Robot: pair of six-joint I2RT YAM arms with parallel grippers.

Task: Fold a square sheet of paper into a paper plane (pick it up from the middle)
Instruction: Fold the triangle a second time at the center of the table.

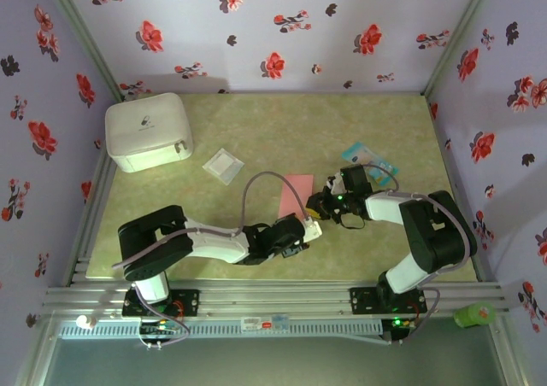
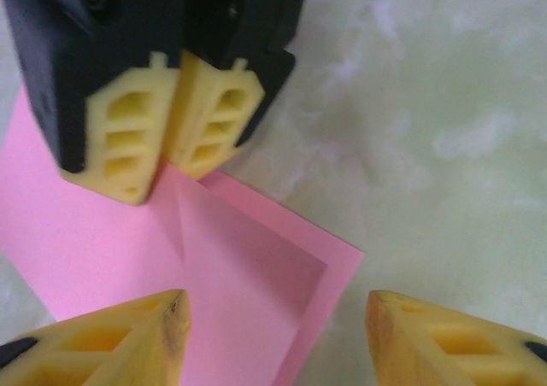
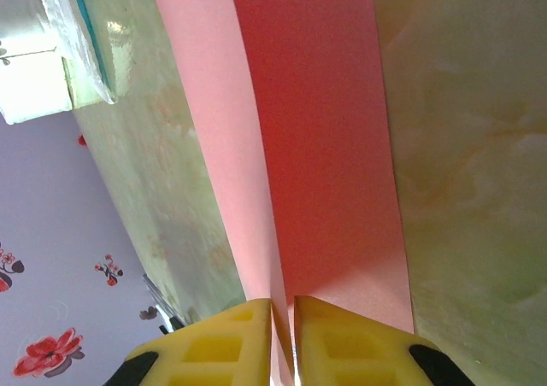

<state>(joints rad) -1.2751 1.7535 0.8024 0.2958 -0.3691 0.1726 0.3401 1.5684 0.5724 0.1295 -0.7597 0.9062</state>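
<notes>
From above: two arms and one salmon-pink sheet of paper (image 1: 297, 193), folded, lying flat near the middle of the green marbled table (image 1: 256, 121), between the two claws. Left gripper (image 1: 312, 227) at the sheet's near corner, right gripper (image 1: 319, 203) at its right edge; spread or closed, impossible to tell from up here. Also counted on the table: one white box (image 1: 145, 131) at the far left, one small pale translucent packet (image 1: 224, 166) between box and sheet, one teal-and-white packet (image 1: 367, 156) just beyond the right wrist, all apart from the sheet. One green object (image 1: 475, 315) by the near right rail. From the left wrist: own two yellow fingers (image 2: 120, 339) spread wide, one over the pink, the other over bare table, gripping nothing. Opposite, the right claw's two fingers slightly apart, tips down at the sheet's edge. Two layers visible in the pink, the upper set slightly inside the lower, plus one short crease near those tips. From the right wrist: two fingers (image 3: 231, 343) slightly apart and opening, a thin pink edge standing loose between them. Beyond, two bands of pink stretching away, paler on the left, deeper on the right, table on both sides.
</notes>
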